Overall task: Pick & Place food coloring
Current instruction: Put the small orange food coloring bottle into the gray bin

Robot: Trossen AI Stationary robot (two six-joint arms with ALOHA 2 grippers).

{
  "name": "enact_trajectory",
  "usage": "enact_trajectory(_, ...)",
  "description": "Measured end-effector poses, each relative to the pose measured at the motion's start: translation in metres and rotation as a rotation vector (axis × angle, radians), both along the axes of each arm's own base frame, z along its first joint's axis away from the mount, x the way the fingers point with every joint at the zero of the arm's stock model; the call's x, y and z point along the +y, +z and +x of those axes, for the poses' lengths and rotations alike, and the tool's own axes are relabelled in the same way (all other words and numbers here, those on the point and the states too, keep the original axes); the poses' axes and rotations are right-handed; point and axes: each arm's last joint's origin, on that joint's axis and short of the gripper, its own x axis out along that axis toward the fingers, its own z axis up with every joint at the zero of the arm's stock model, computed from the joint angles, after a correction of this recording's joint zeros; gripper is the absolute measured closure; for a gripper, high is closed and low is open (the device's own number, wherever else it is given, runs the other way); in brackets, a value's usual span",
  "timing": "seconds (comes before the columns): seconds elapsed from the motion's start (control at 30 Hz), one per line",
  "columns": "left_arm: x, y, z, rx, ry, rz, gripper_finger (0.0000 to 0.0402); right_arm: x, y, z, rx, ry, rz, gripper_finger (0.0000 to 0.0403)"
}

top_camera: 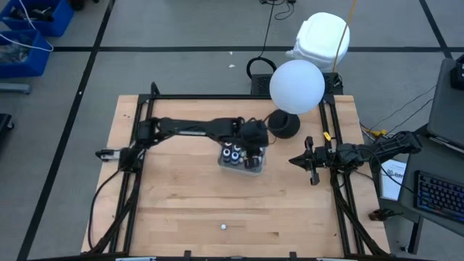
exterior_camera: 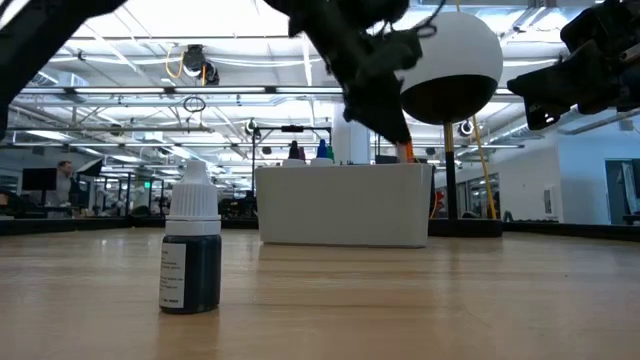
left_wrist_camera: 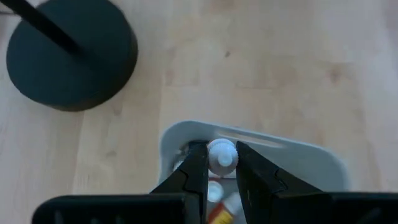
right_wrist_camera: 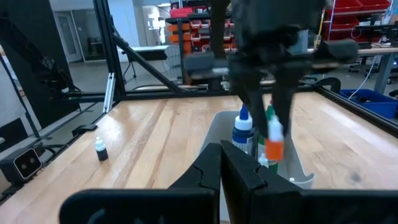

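Pale wood table [top_camera: 181,210] underfoot, workshop racks and lights beyond. Sitting near the middle: grey tray [top_camera: 259,172], with blue-topped bottle [right_wrist_camera: 242,132] and green-topped bottle [right_wrist_camera: 270,113] upright inside. Directly over the tray: left gripper [left_wrist_camera: 221,152], clamped on the white cap of an orange bottle [right_wrist_camera: 273,148], body dangling just above the tray's wall. Well clear of the tray, toward the table's front edge: lone dark bottle [exterior_camera: 190,250], upright. Off to the tray's right, at the table's side: right gripper [top_camera: 312,161], pinched closed, holding nothing.

Likely trouble:
- Slipping out of a pinch taken only on the rounded cap, then dropping onto the neighbours or bouncing out.
- Swinging while carried and clipping the tray wall, nudging the whole tray.
- Brushing the upright bottles on any low sideways move and toppling them.
- Bumping the black lamp base [top_camera: 285,125], close behind the tray.
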Motion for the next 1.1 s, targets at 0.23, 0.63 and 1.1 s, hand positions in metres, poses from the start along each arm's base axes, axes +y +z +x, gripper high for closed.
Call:
enact_trajectory(0.23,0.022,-0.023,0.008,0.048,0.039,-0.012,0.0339,0.0,-0.001,0.0,0.006,0.001,-0.033,0.0403)
enact_trajectory(0.63,0.024,-0.025,0.012,0.015,0.041,-0.052,0.0339,0.0,0.003,0.0,-0.031,0.001,-0.068,0.0403)
enact_trajectory(1.1,0.02,-0.068,0.024,0.074,0.059,-0.033,0.0339,0.0,0.004,0.001,-0.041,0.003,-0.073,0.0403)
